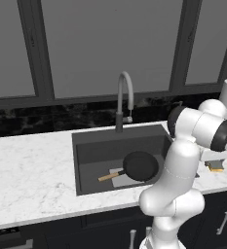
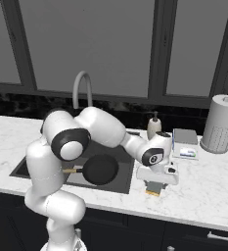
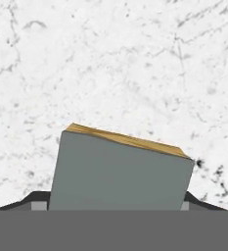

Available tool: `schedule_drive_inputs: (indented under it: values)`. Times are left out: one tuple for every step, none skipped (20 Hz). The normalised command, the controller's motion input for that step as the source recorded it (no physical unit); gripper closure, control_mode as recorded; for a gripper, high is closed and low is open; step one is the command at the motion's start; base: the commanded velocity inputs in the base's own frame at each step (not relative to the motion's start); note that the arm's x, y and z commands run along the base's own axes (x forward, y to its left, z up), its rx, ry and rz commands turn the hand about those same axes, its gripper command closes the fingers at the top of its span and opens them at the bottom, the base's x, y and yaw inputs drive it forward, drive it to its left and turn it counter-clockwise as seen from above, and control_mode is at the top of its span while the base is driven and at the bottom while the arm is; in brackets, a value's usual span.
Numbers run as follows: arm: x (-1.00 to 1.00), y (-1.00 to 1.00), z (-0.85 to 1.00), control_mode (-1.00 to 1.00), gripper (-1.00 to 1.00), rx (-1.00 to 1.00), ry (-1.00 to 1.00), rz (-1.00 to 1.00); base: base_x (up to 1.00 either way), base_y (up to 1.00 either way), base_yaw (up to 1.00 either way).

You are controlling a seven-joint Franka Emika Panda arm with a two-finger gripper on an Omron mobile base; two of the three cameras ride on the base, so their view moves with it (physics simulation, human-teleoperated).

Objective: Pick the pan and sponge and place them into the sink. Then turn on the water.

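Note:
The black pan [image 1: 141, 165] [image 2: 100, 169] lies in the dark sink [image 1: 85, 146], its wooden handle pointing left. On the marble counter right of the sink rests the sponge [image 2: 153, 188] [image 1: 215, 168], grey scrub layer up and yellow underneath. My gripper [image 2: 154, 185] is down over it. In the hand view the sponge [image 3: 120, 171] fills the gap between the dark fingertips [image 3: 37, 200], which press against its two sides, so my gripper [image 3: 114, 202] is shut on it. The gooseneck faucet [image 1: 124, 97] [image 2: 82, 86] stands behind the sink; the water is out of view.
A paper towel roll [image 2: 222, 125] stands at the back right of the counter. A white-and-blue scale [image 2: 185, 143] and a soap bottle [image 2: 154, 126] sit just behind the gripper. Windows and a dark backsplash close off the back.

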Motion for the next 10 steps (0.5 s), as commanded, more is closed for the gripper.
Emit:
schedule_drive_inputs:
  values:
    - [0.0, 0.24, 0.13, -1.0, 1.0, 0.01, 0.0, 0.09, 0.0, 0.0, 0.0]
    - [0.0, 0.39, 0.31, -1.0, 1.0, 0.0, 0.0, 0.13, 0.0, 0.0, 0.0]
    - [0.07, 0.51, 0.39, -1.0, 1.0, 0.0, 0.0, 0.15, 0.0, 0.0, 0.0]
    - [0.09, 0.56, 0.43, -1.0, 1.0, 0.0, 0.0, 0.15, 0.0, 0.0, 0.0]
    - [0.13, 0.62, 0.46, -1.0, 1.0, 0.0, -0.01, 0.15, 0.0, 0.0, 0.0]
    - [0.13, 0.66, 0.46, -1.0, 1.0, 0.0, 0.0, 0.15, 0.0, 0.0, 0.0]
    - [0.11, 0.73, 0.51, -1.0, 1.0, 0.0, 0.0, 0.13, 0.0, 0.0, 0.0]
    - [0.15, 0.84, 0.51, -1.0, 1.0, 0.0, 0.0, 0.13, 0.0, 0.0, 0.0]
    - [0.17, 0.94, 0.47, -1.0, 1.0, 0.0, 0.0, 0.13, 0.0, 0.0, 0.0]
    - [0.21, 1.0, 0.41, -1.0, 1.0, 0.0, 0.0, 0.12, 0.0, 0.0, 0.0]
